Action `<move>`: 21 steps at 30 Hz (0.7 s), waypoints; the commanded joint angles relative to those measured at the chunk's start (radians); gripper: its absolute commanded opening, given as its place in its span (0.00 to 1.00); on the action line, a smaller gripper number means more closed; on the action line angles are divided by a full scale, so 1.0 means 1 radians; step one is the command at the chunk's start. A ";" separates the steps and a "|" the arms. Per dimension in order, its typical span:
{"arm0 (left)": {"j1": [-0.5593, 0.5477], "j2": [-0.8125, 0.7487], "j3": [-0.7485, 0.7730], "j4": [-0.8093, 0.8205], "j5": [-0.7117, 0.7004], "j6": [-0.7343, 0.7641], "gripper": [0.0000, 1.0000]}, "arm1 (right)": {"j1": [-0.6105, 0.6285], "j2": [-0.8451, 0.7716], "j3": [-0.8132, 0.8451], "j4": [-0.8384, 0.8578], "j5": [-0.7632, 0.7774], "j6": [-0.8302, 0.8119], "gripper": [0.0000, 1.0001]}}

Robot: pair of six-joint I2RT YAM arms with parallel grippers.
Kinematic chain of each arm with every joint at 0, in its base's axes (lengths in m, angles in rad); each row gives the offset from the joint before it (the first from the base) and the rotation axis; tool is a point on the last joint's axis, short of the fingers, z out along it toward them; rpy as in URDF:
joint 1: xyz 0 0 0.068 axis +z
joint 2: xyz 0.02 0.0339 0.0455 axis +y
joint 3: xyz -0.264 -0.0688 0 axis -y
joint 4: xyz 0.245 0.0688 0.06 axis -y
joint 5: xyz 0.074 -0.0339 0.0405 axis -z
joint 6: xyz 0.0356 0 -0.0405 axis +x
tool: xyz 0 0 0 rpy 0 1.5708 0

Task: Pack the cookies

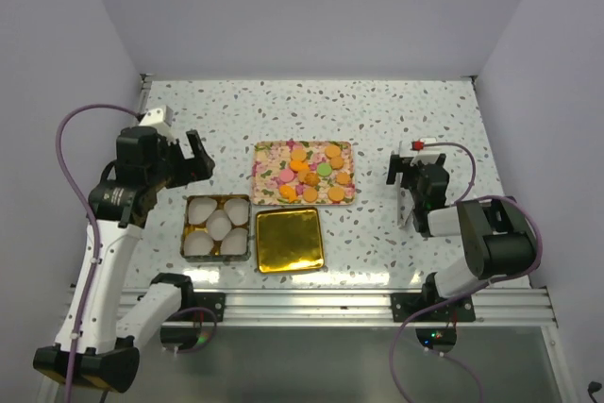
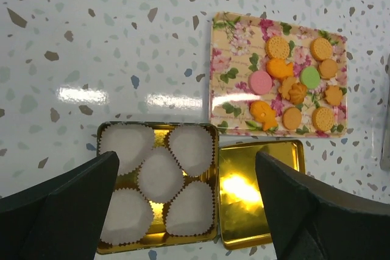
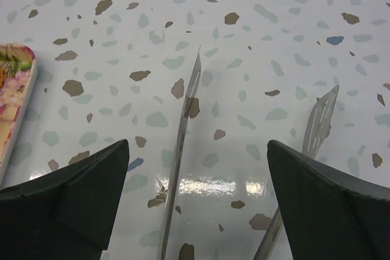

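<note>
The cookies, mostly orange with a green and a pink one, lie on a floral tray; they also show in the left wrist view. A gold tin holds several white paper cups, with its gold lid beside it on the right. My left gripper is open and empty, high above the tin and lid. My right gripper is open low over the table, right of the tray. Two thin metal tong blades stand between its fingers, not clamped.
White walls close in the speckled table at the back and sides. A metal rail runs along the near edge. A small red part sits on the right wrist. The tray's corner shows at the left of the right wrist view.
</note>
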 commanded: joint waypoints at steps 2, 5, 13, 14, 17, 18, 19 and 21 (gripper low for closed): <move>-0.001 0.076 0.131 -0.063 -0.063 -0.009 1.00 | -0.001 -0.010 0.013 0.047 0.008 0.002 0.99; -0.001 0.119 0.140 -0.022 0.015 -0.029 1.00 | -0.001 -0.011 0.012 0.046 0.009 0.002 0.99; 0.000 0.218 0.187 0.038 -0.014 -0.153 1.00 | -0.001 -0.010 0.019 0.039 0.011 0.003 0.99; 0.000 0.237 0.217 0.034 -0.006 -0.148 1.00 | -0.001 -0.010 0.021 0.035 0.014 0.002 0.99; 0.000 0.295 0.269 0.014 0.008 -0.131 1.00 | -0.001 -0.011 0.012 0.047 0.009 0.005 0.99; 0.000 0.294 0.271 0.012 0.014 -0.127 1.00 | -0.003 -0.010 0.013 0.047 0.011 0.005 0.99; 0.000 0.291 0.268 0.011 0.022 -0.121 1.00 | -0.001 -0.010 0.013 0.047 0.011 0.003 0.99; 0.000 0.263 0.230 0.000 0.020 -0.139 1.00 | -0.001 -0.007 0.019 0.038 0.015 0.003 0.99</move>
